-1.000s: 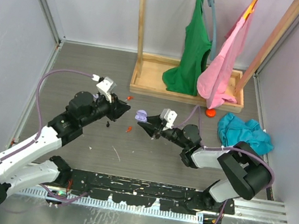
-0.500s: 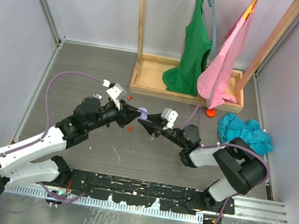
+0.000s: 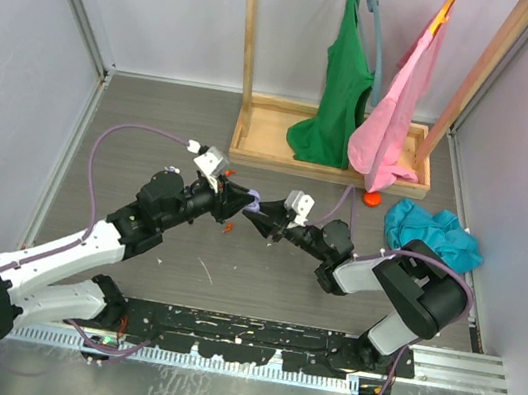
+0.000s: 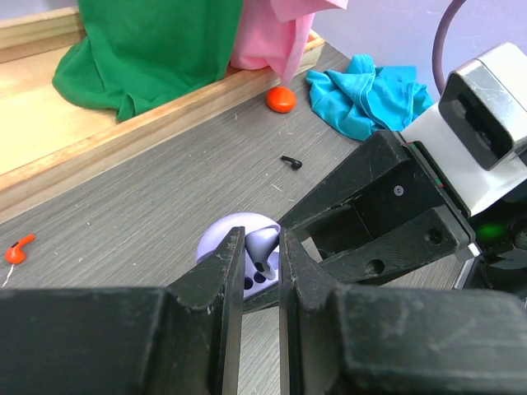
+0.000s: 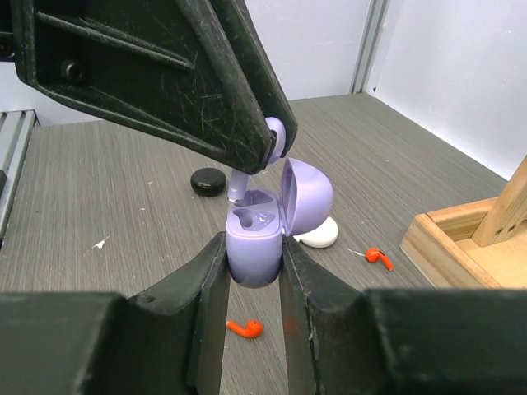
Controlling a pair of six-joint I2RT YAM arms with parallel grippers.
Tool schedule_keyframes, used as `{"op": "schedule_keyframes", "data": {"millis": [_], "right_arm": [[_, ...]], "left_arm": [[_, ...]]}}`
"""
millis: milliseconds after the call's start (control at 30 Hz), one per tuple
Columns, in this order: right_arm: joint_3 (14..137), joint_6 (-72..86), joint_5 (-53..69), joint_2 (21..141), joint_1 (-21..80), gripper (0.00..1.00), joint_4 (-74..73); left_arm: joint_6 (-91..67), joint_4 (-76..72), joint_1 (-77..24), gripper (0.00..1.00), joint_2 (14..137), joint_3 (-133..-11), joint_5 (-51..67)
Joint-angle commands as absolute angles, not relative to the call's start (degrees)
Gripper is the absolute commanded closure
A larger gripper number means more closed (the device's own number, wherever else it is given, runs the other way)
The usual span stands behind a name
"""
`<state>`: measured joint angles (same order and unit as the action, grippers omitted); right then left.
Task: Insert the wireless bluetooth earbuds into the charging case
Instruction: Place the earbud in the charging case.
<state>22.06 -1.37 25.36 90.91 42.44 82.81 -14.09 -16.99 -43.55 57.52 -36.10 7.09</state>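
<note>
My right gripper is shut on the base of a lilac charging case and holds it upright above the table with its lid open. My left gripper is shut on a lilac earbud. The earbud's stem points down at the case's far slot and is just at its rim. In the top view both grippers meet at the case. Red earbuds and a black earbud lie loose on the table.
A black disc and a white disc lie behind the case. A wooden rack with green and pink garments stands at the back, with an orange disc and a teal cloth to the right.
My left arm has swung right from beside the red earbuds and brought the lilac earbud over the open case. The right gripper has stayed nearly still with the case.
</note>
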Motion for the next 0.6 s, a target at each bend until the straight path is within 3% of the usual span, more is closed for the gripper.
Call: {"op": "schedule_keyframes", "data": {"millis": [0,567], "right_arm": [[23.65,-1.04,24.86,91.31,42.79,0.91,89.56],[23.51,0.08,24.54,91.45,42.76,0.91,91.27]], "left_arm": [[-13.17,-22.19,-43.91,0.92,57.55,-38.14,6.37],[-8.59,-23.36,-45.56,0.92,58.98,-36.57,4.41]]}}
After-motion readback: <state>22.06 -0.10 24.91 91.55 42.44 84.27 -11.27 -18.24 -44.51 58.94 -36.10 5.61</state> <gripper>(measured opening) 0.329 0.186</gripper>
